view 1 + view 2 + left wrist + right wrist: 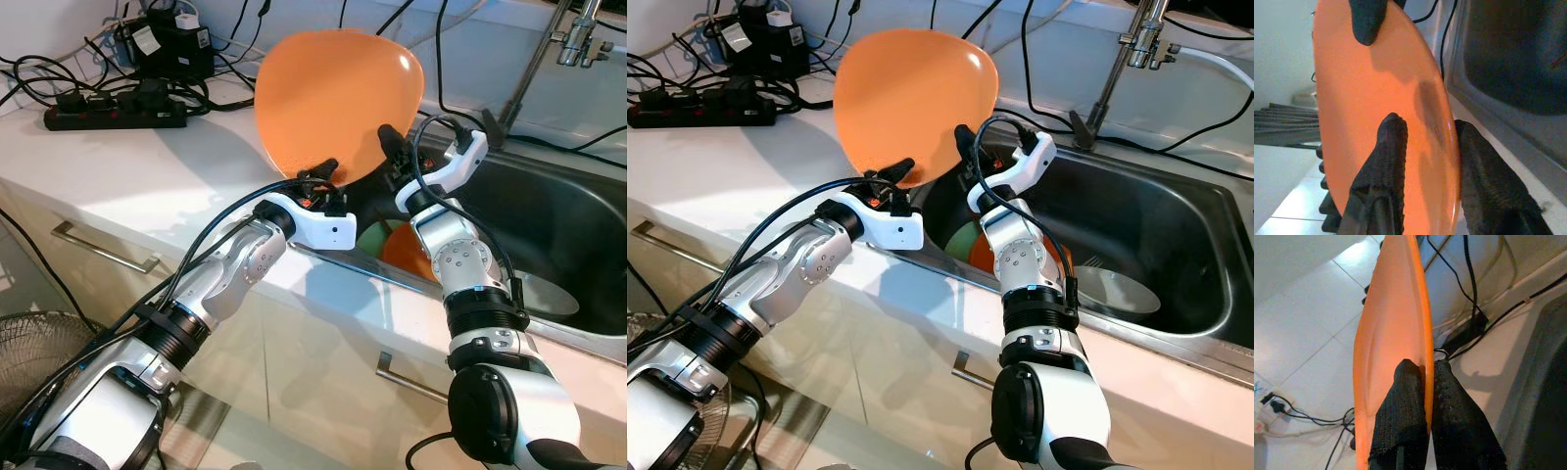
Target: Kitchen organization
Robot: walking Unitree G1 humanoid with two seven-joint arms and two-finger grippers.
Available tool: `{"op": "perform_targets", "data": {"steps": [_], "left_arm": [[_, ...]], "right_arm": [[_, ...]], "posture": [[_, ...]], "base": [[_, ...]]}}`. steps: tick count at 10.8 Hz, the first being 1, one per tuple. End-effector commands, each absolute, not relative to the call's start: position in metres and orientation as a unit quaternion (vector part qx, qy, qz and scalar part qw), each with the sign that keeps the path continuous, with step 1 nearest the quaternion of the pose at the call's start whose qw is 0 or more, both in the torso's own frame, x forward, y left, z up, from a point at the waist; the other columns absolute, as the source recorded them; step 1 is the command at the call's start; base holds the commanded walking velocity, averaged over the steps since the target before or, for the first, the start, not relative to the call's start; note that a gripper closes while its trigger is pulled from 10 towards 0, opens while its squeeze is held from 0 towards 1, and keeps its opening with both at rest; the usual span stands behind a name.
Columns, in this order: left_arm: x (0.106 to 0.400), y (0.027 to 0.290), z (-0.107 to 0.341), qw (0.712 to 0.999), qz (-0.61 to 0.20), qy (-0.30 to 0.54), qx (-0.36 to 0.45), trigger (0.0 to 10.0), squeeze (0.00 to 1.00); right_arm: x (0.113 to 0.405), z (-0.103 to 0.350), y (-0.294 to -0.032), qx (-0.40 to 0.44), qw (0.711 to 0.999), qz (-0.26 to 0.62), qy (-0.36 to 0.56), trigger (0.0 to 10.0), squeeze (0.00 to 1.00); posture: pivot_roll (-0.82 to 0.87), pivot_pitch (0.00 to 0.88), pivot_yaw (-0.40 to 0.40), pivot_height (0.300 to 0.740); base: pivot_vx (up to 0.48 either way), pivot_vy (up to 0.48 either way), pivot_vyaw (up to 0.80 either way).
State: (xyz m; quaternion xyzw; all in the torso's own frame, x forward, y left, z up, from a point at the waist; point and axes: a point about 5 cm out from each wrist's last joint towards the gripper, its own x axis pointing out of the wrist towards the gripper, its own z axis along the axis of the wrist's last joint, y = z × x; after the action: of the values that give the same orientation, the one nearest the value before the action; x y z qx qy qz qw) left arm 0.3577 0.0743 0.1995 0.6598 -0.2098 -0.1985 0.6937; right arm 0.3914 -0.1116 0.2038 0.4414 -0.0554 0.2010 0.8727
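Two silver-grey jointed arms with black collars and looped black cables; each white-cased end effector carries two long, textured black fingers [1388, 161].

orange plate [333, 98]; black fingers [1388, 161]; white counter [147, 166]

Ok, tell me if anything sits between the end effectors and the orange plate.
Nothing does. The right end effector is already clamped on the orange plate, held upright above the counter beside the sink.

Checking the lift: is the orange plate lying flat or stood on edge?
On edge: the orange plate is held upright above the counter, the right claw pinching its rim.
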Motion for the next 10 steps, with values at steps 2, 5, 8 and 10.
{"op": "perform_targets", "data": {"steps": [2,5,8,10], "left_arm": [[0.356,0.071,0.212,0.699,-0.186,-0.233,0.650,10.0,1.00],[0.353,0.068,0.211,0.708,-0.186,-0.237,0.638,10.0,0.00],[0.352,0.070,0.206,0.736,-0.192,-0.222,0.610,10.0,0.00],[0.349,0.074,0.211,0.842,-0.197,-0.182,0.469,10.0,0.00]], "right_arm": [[0.397,0.213,-0.121,0.455,0.871,0.170,-0.071,0.0,0.00],[0.406,0.221,-0.153,0.500,0.857,0.064,-0.104,0.0,0.00],[0.408,0.219,-0.176,0.464,0.878,-0.002,-0.119,0.0,0.00],[0.406,0.212,-0.194,0.414,0.902,-0.044,-0.117,0.2,0.00]], "posture": [[0.26,0.015,-0.052,0.740],[0.26,0.013,-0.052,0.740],[0.26,0.013,-0.053,0.740],[0.26,0.015,-0.054,0.740]], "base": [[0.000,0.000,0.00],[0.000,0.000,0.00],[0.000,0.000,0.00],[0.000,0.000,0.00]]}}
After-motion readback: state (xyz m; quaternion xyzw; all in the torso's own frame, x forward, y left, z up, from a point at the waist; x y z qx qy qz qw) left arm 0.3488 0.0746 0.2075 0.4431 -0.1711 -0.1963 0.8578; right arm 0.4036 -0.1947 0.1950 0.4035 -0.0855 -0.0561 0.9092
